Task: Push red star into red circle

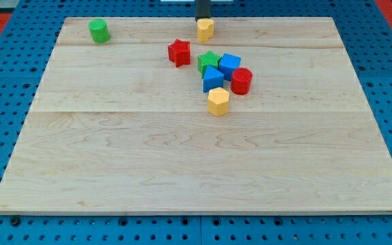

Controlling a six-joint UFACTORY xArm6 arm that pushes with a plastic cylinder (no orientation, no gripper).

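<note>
My tip (203, 20) stands upright at the view's top edge.

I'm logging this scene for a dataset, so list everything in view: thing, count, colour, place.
Red star block: 1, red, left of the cluster.
Red circle block: 1, red, cluster's right edge.
Green star block: 1, green, cluster's top left.
Blue blocks: 2, blue, cluster's middle.
Yellow blocks: 2, yellow, one at top centre, one below the cluster.
Green cylinder block: 1, green, top left.
Wooden board: 1, light wood, on a blue pegboard.
My tip: 1, dark, just above the top yellow block.
</note>
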